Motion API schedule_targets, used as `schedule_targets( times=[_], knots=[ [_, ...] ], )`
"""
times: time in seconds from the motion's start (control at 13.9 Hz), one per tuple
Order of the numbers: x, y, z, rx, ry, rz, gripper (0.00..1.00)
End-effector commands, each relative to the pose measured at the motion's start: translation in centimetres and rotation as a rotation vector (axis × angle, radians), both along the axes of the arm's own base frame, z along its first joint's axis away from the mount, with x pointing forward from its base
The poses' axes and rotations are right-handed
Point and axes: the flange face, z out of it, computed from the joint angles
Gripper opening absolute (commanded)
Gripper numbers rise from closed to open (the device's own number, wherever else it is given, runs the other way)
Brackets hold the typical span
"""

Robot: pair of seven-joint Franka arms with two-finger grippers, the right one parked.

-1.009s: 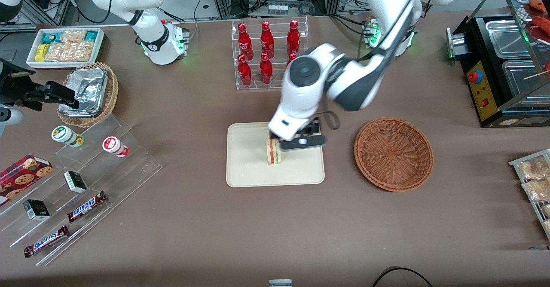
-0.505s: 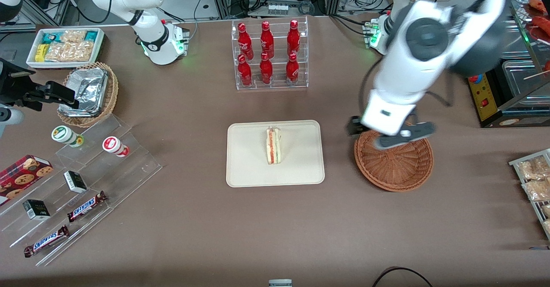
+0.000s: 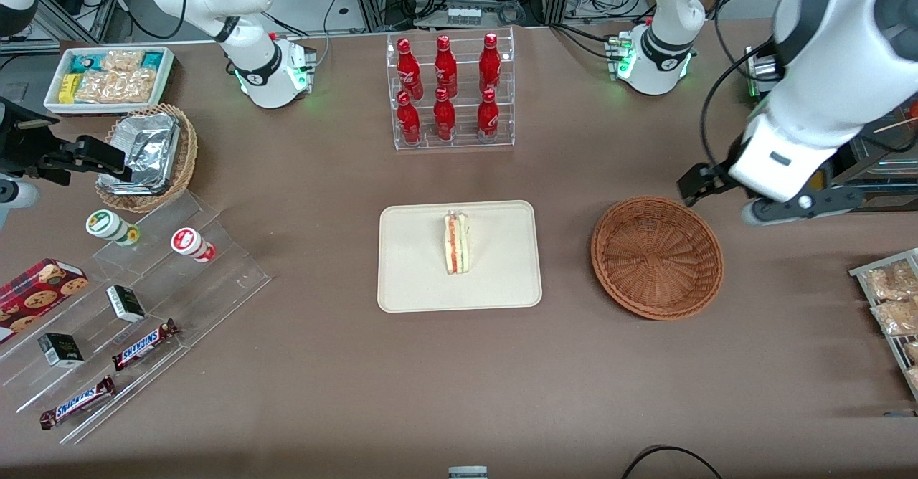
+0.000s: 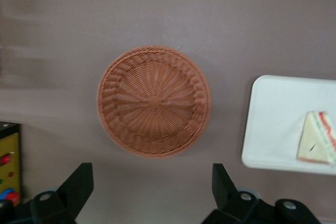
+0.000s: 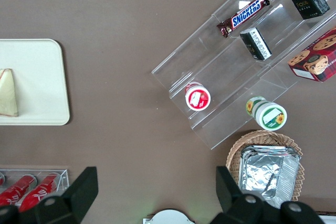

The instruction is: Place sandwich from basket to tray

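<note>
The sandwich, a pale wedge with an orange-red filling stripe, stands on the cream tray near its middle. It also shows on the tray as the sandwich in the left wrist view, and as the sandwich on the tray in the right wrist view. The reddish-brown wicker basket sits beside the tray toward the working arm's end; the basket holds nothing. My gripper hangs open and empty high over the table, beside the basket's rim and away from the tray. Between its fingers is bare table.
A rack of red bottles stands farther from the camera than the tray. A black food warmer and a snack-packet rack flank my gripper. A foil-filled tan basket and an acrylic candy stand lie toward the parked arm's end.
My gripper swung away from the sandwich on the tray, over the basket and on toward the working arm's end, rising. The sandwich has stayed put.
</note>
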Motion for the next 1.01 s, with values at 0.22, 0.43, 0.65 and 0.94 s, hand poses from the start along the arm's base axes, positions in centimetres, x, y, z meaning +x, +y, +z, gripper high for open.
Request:
schedule_targets(
  times=[0.22,0.43,0.65,0.94],
  knots=[
    [-3.0,7.4,3.0,-0.037,0.019,-0.135,1.00],
    [-2.4,9.6,2.9,-0.028,0.021,-0.152,1.00],
    [-0.3,10.4,4.1,-0.034,-0.011,-0.151,1.00],
    [0.9,10.5,4.5,-0.026,-0.025,-0.158,1.00]
  ],
)
